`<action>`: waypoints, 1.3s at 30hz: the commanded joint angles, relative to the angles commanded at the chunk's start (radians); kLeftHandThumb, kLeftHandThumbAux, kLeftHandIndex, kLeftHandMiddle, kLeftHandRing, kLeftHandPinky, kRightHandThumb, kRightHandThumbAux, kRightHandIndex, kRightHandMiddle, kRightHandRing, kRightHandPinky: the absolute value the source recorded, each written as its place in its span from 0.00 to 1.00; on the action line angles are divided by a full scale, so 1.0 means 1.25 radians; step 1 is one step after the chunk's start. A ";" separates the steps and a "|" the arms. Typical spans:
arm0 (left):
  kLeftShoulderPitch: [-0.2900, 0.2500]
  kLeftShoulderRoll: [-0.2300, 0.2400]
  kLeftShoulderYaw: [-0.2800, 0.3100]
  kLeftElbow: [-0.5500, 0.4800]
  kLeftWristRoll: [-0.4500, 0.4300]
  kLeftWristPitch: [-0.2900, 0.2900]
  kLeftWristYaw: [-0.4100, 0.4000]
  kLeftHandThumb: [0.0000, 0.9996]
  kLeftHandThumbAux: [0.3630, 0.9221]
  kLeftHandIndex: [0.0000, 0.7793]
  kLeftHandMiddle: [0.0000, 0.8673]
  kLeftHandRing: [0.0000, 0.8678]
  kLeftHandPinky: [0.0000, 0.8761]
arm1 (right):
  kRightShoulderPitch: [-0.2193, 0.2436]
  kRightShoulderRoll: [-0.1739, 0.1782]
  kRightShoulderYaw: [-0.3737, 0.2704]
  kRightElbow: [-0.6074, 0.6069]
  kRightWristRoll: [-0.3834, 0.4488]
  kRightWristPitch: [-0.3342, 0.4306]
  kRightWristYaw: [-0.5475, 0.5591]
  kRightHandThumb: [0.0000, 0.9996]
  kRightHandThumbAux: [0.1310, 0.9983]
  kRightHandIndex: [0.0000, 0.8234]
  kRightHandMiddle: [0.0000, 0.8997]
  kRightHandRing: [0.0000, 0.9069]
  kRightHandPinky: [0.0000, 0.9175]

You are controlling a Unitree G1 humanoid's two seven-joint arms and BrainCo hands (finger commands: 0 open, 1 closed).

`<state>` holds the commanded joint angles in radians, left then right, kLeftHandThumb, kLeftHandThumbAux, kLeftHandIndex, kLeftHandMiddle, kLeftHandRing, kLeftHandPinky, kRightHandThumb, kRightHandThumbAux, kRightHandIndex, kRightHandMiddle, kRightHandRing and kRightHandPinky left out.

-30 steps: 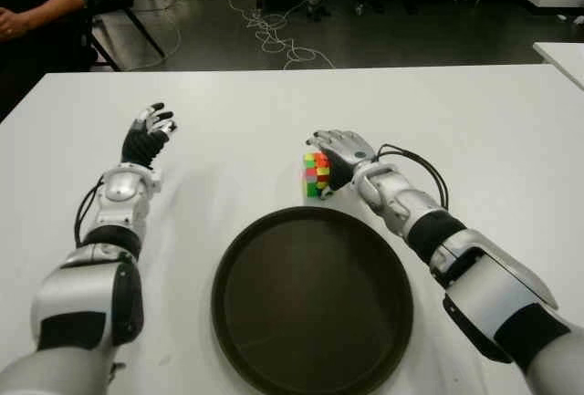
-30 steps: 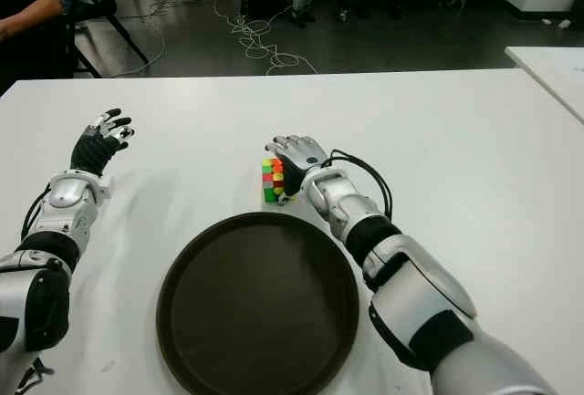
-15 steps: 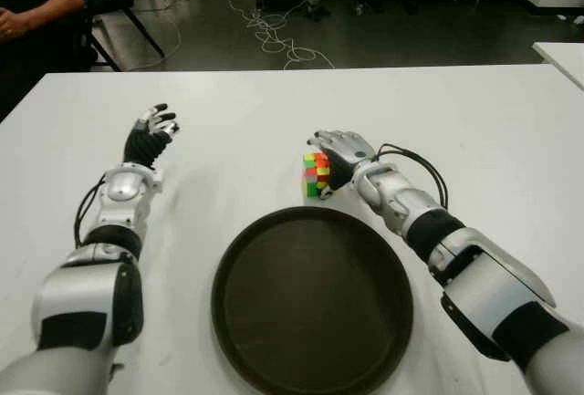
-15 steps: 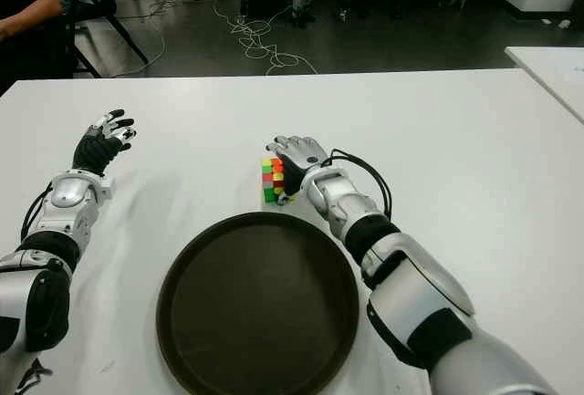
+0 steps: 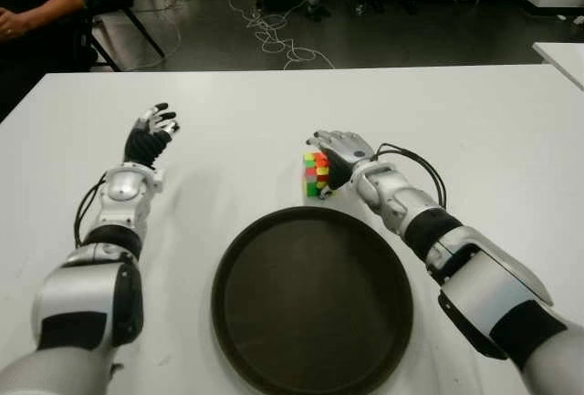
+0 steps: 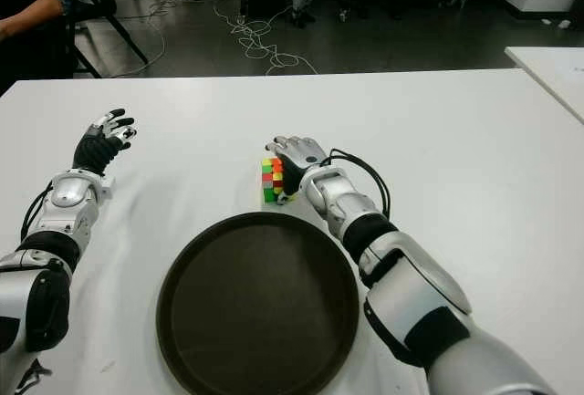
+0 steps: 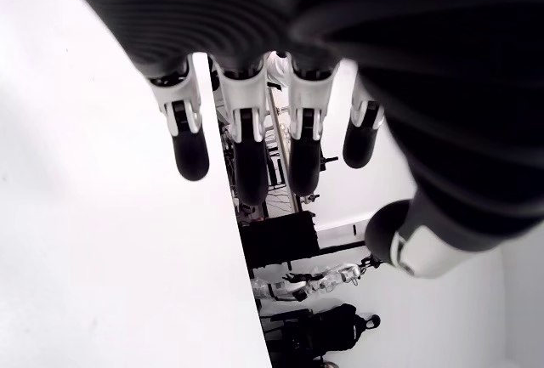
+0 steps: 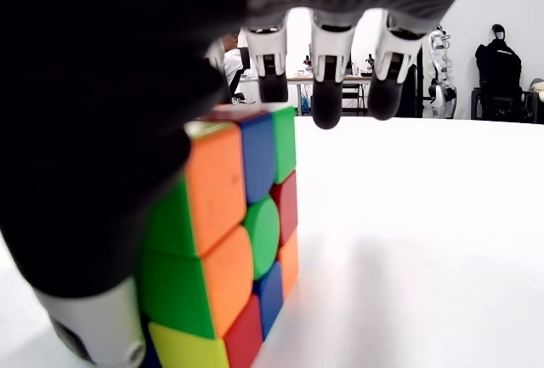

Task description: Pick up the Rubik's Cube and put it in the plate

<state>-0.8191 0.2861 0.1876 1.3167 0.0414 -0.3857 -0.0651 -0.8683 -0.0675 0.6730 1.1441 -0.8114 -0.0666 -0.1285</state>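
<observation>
White table [image 5: 474, 121] fills your view. Your left hand [image 5: 148, 137] shows at the far left, well apart from everything else, fingers spread and holding nothing. Toward the middle, the Rubik's Cube [image 5: 316, 174] stands on the table just beyond the rim of the dark round plate [image 5: 237, 258], outside it. Your right hand [image 5: 339, 153] is against the cube's right side, thumb at one face, the other fingers [image 8: 326, 62] extended above its top, not closed around it.

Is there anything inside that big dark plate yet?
No. The plate holds nothing; its whole dark floor shows. The Rubik's Cube stands on the white table beyond its far rim, the right hand beside it.
</observation>
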 joint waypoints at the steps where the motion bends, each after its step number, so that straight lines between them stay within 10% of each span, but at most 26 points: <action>1: 0.000 0.000 0.000 0.000 0.000 0.000 -0.001 0.18 0.42 0.17 0.22 0.20 0.19 | 0.000 0.000 0.000 0.001 0.000 0.000 0.000 0.00 0.79 0.15 0.11 0.13 0.19; 39: 0.000 -0.002 0.006 0.000 -0.007 0.005 0.008 0.18 0.41 0.18 0.23 0.21 0.19 | 0.005 0.005 -0.001 0.023 0.001 -0.019 -0.009 0.00 0.79 0.17 0.14 0.17 0.20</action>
<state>-0.8185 0.2838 0.1947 1.3172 0.0324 -0.3800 -0.0545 -0.8623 -0.0616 0.6723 1.1735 -0.8095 -0.0905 -0.1403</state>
